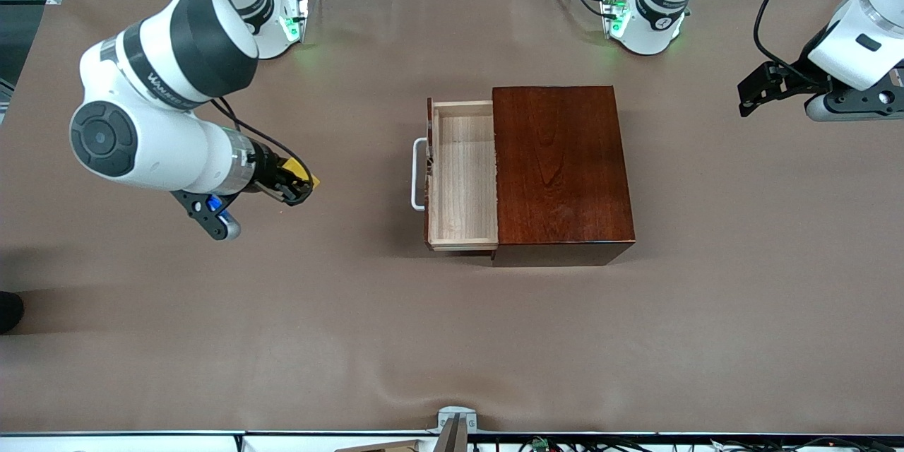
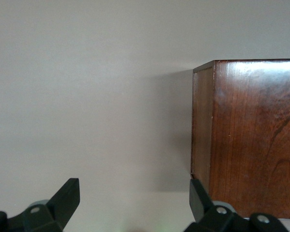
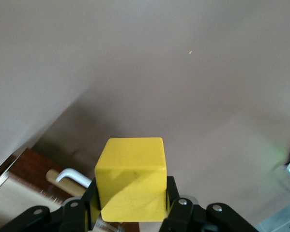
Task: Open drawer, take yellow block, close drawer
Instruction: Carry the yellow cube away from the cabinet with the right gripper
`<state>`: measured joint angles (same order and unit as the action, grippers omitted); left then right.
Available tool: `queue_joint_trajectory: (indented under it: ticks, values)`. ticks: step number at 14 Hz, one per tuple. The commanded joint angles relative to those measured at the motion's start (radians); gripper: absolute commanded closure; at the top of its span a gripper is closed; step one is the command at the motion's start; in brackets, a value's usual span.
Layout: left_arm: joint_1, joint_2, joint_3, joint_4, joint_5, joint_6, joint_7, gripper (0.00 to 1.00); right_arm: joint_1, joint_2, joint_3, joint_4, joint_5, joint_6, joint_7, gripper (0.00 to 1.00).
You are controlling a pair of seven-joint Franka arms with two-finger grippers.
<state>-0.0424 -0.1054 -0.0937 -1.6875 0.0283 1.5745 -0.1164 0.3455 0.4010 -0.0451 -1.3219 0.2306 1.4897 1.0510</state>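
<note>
Between the right gripper's (image 3: 130,212) fingers sits the yellow block (image 3: 131,180), clamped, over bare table toward the right arm's end, well apart from the drawer (image 1: 462,176). Drawer open, looks empty, white handle (image 1: 418,174) facing that gripper. Risks: block slipping if the grip loosens; closing push hitting off-centre and shifting the box (image 1: 561,166). Left gripper (image 2: 135,205) spread apart, waiting beside the box.
</note>
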Motion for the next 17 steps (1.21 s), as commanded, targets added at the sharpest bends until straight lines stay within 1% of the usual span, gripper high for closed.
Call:
queue_joint_trajectory:
  ticks: [1,4,8,10,12,14,15,17]
  values:
    - [0.007,0.006,-0.006,0.011,-0.013,0.004,0.004,0.0,-0.055,-0.01,0.017,-0.022,-0.048,0.006,-0.098,1.0]
    - [0.007,0.006,-0.006,0.011,-0.013,0.004,0.0,0.0,-0.132,-0.007,0.017,-0.06,-0.051,0.03,-0.227,1.0]
    - [0.007,0.01,-0.006,0.011,-0.013,0.004,0.0,0.0,-0.209,-0.011,0.017,-0.219,-0.053,0.167,-0.385,1.0]
    - [0.003,0.013,-0.009,0.011,-0.015,0.004,-0.005,0.0,-0.243,-0.013,0.017,-0.255,-0.075,0.176,-0.436,1.0]
    - [-0.014,0.035,-0.017,0.026,-0.016,0.007,-0.011,0.0,-0.275,-0.017,0.017,-0.304,-0.097,0.217,-0.518,1.0]
    - [-0.034,0.093,-0.066,0.084,-0.016,0.007,-0.052,0.0,-0.304,-0.034,0.017,-0.374,-0.109,0.291,-0.589,1.0]
    - [-0.04,0.12,-0.102,0.112,-0.015,0.007,-0.109,0.0,-0.328,-0.036,0.017,-0.41,-0.128,0.34,-0.647,1.0]
    - [-0.065,0.188,-0.171,0.175,-0.012,0.007,-0.259,0.0,-0.384,-0.037,0.017,-0.465,-0.128,0.398,-0.764,1.0]
